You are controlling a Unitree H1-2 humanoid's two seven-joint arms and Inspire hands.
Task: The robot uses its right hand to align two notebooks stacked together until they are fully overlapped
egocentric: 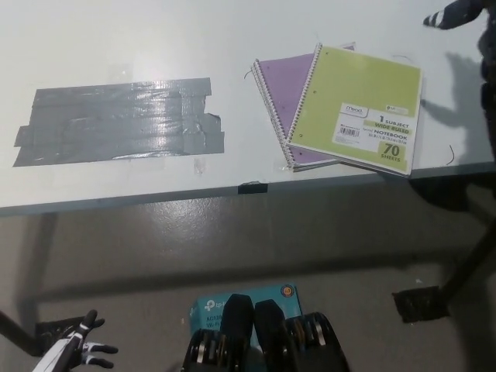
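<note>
— Nearest the camera, low left: white left hand [77, 353] off the desk, resting, fingers spread, holding nothing. On the white desk [116, 46]?

— Grey duct-tape patch [120, 122] at left. Right of it, green spiral notebook [364, 108] lies skewed atop purple spiral notebook [280, 81]; purple shows along the left. Not aligned.

— Right hand?

— Black right hand [453, 14] at far top right, apart from the stack; finger state unclear. Approach step, I judge. Next: reach the green cover, rotate and slide it over the purple.
</note>
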